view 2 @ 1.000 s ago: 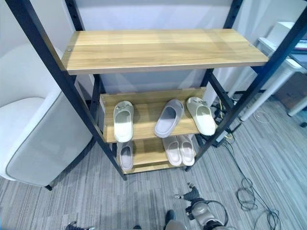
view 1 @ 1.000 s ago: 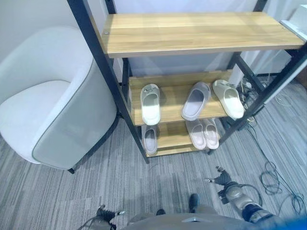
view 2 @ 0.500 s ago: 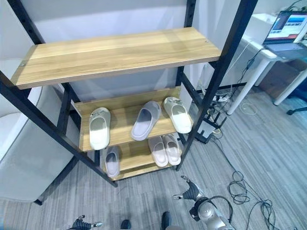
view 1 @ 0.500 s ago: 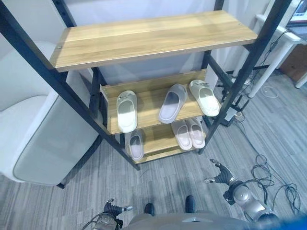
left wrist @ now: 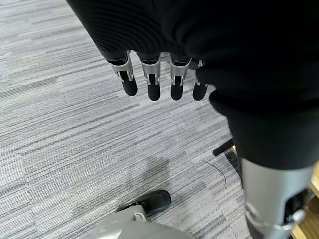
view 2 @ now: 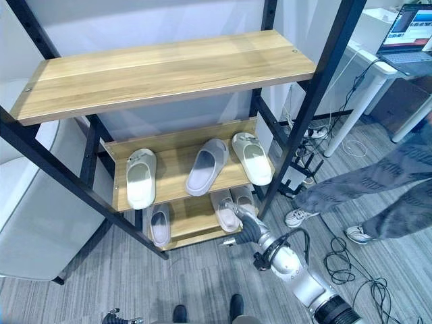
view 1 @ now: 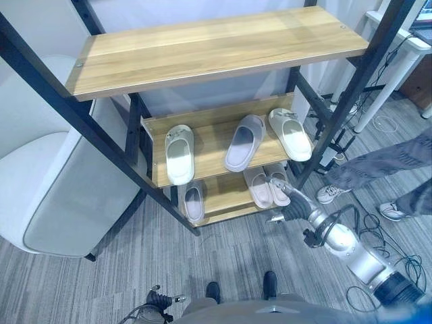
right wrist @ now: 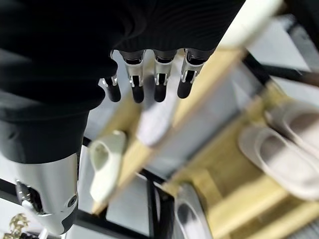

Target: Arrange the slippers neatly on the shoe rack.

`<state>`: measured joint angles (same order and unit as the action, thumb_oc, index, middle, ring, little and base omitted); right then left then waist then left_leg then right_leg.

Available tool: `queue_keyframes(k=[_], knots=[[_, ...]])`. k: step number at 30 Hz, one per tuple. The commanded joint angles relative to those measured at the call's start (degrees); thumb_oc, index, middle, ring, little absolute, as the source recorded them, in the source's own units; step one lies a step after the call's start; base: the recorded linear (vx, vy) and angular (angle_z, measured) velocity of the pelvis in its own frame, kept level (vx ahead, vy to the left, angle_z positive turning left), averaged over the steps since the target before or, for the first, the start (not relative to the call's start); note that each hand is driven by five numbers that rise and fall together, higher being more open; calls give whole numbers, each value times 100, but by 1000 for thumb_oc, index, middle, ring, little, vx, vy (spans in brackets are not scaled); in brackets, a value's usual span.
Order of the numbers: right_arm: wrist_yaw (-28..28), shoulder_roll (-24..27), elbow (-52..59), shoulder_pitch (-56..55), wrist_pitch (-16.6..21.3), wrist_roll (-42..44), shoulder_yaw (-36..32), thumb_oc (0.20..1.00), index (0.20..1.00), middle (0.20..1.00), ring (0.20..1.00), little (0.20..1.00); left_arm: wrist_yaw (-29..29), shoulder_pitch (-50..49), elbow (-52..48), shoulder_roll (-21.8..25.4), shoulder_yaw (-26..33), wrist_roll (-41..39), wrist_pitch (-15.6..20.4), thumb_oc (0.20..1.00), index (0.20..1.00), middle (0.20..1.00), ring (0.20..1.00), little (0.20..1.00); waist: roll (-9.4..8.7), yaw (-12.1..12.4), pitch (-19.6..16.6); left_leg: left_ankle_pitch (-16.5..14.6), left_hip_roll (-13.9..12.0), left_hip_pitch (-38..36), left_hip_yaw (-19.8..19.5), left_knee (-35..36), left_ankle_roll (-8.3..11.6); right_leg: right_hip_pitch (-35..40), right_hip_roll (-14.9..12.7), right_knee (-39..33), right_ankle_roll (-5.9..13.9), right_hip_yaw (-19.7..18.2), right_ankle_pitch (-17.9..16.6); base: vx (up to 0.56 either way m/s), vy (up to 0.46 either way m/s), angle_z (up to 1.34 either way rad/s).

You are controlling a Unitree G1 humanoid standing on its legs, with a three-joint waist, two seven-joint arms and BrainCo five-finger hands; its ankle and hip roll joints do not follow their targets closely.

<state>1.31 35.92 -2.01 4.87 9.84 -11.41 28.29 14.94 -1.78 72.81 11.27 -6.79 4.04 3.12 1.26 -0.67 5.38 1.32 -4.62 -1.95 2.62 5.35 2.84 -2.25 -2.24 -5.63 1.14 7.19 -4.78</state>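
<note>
The shoe rack (view 1: 216,50) has a black frame and wooden shelves. On its middle shelf lie a white slipper (view 1: 179,144) at the left, a grey slipper (view 1: 244,133) turned at an angle, and another white slipper (view 1: 290,133) at the right. The bottom shelf holds a lone grey slipper (view 1: 192,202) and a pale pink pair (view 1: 266,187). My right hand (view 1: 291,209) is open and reaches up to the front of that pair, its fingers (right wrist: 144,82) straight and holding nothing. Low over the carpet hangs my left hand (view 1: 156,299), open, with its fingers (left wrist: 154,82) straight.
A white armchair (view 1: 54,196) stands close against the rack's left side. A person's legs (view 1: 378,169) stand right of the rack. Cables (view 1: 381,226) lie on the carpet there, by a white desk with a laptop (view 2: 408,30).
My right arm has stretched forward from low over the carpet up to the bottom shelf's pair. A person's legs have come in at the right.
</note>
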Motion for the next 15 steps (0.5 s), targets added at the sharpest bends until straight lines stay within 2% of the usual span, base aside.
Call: queue_keyframes(k=[1,2,6,15], knots=[[817,67,197,223,316,-931,-323,1000,1000,1000,1000,1000,109,304,333,-5,-198,217,70,1000,1000,1000,1000,1000,-186,29,-45,-232,-41,268,-106,-35,132,352,-568,81,675,188,551,0,0,0],[1310,265,154,415,191,-1536,-582,1000,1000,1000,1000,1000,179,269,289,-34,-245,268,80,1000,1000,1000,1000,1000,-184,51,-59,-226,-44,325,-100,-35,132,309,-571,63,689,192,539,0,0,0],[1861,340,-305,749,-124,-1789,-946,1000,1000,1000,1000,1000,220,237,307,-25,-284,225,77,1000,1000,1000,1000,1000,-170,103,-46,-187,-22,481,-112,-35,132,162,-571,63,691,185,508,0,0,0],[2265,313,-1165,1627,-347,-1265,-1100,1000,1000,1000,1000,1000,308,264,270,94,-418,99,110,1000,1000,1000,1000,1000,-150,227,36,-45,15,938,-168,-35,133,-253,-565,63,675,202,427,4,3,0]])
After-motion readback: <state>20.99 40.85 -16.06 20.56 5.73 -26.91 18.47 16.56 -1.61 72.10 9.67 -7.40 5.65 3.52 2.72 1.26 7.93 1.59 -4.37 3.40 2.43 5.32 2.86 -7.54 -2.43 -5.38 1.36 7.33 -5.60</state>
